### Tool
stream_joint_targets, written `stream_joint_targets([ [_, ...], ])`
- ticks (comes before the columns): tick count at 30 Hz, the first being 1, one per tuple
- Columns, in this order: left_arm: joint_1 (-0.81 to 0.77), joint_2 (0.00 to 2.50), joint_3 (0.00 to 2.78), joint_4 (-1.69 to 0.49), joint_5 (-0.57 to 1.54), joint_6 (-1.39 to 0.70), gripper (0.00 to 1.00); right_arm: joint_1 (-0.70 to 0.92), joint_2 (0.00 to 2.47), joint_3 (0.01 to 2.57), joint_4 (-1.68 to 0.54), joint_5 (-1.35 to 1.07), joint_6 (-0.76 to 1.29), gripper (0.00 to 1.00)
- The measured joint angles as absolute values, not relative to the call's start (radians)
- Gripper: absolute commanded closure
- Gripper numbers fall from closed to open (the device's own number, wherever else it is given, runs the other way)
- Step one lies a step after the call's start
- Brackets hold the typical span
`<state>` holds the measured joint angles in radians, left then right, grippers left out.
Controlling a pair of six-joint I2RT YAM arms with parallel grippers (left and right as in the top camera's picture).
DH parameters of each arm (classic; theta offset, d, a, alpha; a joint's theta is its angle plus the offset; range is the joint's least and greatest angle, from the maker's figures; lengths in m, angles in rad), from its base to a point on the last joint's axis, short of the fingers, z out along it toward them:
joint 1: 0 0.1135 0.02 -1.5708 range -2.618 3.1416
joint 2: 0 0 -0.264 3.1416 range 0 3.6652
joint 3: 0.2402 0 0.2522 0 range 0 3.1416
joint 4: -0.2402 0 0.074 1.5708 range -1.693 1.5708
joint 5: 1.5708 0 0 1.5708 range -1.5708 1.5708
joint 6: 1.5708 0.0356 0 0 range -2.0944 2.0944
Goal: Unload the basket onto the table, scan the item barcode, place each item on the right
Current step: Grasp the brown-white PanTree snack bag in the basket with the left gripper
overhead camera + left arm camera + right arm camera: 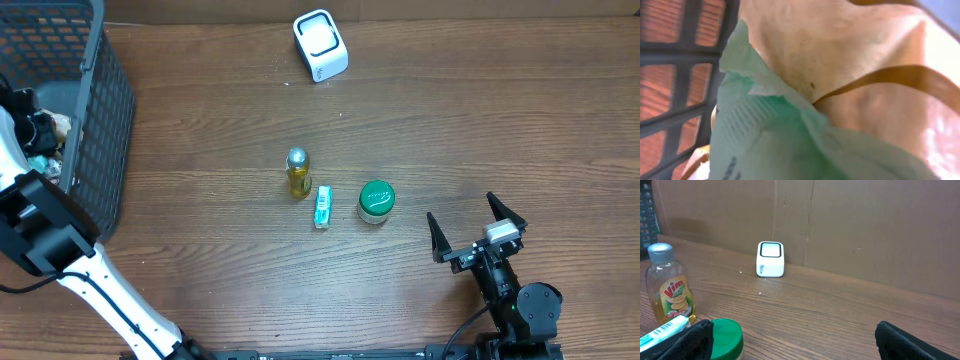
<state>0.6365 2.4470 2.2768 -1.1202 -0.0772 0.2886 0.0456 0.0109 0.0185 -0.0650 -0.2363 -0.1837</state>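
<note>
My left arm [40, 225] reaches into the dark mesh basket [100, 120] at the far left. Its gripper is buried among the items there, and its fingers do not show. The left wrist view is filled at very close range by a pale green packet [770, 145] lying against a tan wrapped package [850, 55]. I cannot tell whether the jaws hold either one. The white barcode scanner [320, 45] stands at the back of the table and shows too as the scanner [770, 259]. My right gripper [478, 232] rests open near the front right with nothing between its fingers.
In the middle of the table stand a yellow dish-soap bottle [297, 172], a small teal-and-white box [322, 206] and a green-lidded jar [376, 200]. A cardboard wall [865, 225] backs the table. The basket wall [685, 85] is close on the left gripper's left.
</note>
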Motion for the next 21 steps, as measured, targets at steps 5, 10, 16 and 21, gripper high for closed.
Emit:
stream_joint_targets([
  [5, 0.636, 2.31, 2.261, -1.104, -0.062, 0.204, 0.73, 0.046, 0.011, 0.019, -0.065, -0.236, -0.184, 0.0],
  [10, 0.635, 2.087, 2.262, -1.102, 0.002, 0.122, 0.74, 0.046, 0.011, 0.019, -0.065, -0.237, -0.184, 0.0],
  [16, 0.626, 1.885, 2.265, -1.14, 0.107, 0.038, 0.74, 0.046, 0.011, 0.019, -0.065, -0.237, -0.184, 0.0],
  [21, 0.615, 1.821, 2.265, -1.199, 0.15, -0.014, 0.77, 0.046, 0.011, 0.019, -0.065, -0.237, -0.183, 0.0],
])
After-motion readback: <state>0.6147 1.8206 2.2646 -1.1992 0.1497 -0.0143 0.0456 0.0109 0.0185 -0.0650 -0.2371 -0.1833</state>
